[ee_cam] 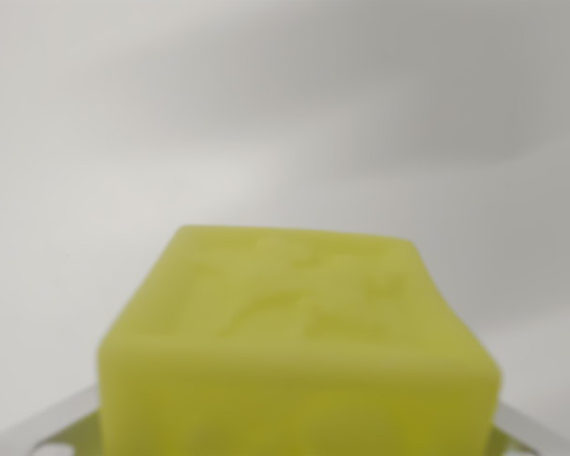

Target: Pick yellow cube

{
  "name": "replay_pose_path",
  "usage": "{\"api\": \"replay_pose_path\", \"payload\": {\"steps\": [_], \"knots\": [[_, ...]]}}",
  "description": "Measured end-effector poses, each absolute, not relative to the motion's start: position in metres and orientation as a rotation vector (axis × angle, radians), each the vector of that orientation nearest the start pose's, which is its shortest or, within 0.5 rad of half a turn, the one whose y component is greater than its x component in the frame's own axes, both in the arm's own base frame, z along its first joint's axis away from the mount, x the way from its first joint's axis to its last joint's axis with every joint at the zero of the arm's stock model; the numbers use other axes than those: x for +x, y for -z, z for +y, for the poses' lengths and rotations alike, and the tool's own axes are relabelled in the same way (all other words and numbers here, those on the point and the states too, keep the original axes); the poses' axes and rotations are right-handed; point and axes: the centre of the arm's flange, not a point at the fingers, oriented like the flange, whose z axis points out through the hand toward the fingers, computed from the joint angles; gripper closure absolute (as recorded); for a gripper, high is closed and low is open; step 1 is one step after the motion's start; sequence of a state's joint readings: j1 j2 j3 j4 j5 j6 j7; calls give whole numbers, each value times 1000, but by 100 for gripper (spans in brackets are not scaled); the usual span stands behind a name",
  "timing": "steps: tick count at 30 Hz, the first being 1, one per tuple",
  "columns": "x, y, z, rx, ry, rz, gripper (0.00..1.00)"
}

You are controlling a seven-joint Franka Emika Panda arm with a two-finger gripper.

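The yellow cube [299, 342] fills the lower middle of the wrist view, very close to the camera and out of focus, with faint raised marks on its top face. My gripper [299, 442] sits at the bottom edge. One silvery finger [47, 432] shows at the wrist view's left of the cube and the other finger [532, 432] at its right. Both fingers meet the cube's sides, so the gripper stands shut on the cube. The cube hides the fingertips and the contact faces.
A plain, blurred white-grey surface [285, 114] fills everything behind and around the cube. No other object or edge shows.
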State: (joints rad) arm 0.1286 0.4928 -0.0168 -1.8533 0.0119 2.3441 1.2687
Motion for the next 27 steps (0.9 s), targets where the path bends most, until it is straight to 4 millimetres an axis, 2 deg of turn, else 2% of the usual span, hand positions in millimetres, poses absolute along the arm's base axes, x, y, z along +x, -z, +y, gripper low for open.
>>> {"api": "replay_pose_path", "payload": {"steps": [27], "knots": [[638, -323, 73, -2626, -3, 1726, 100]]}}
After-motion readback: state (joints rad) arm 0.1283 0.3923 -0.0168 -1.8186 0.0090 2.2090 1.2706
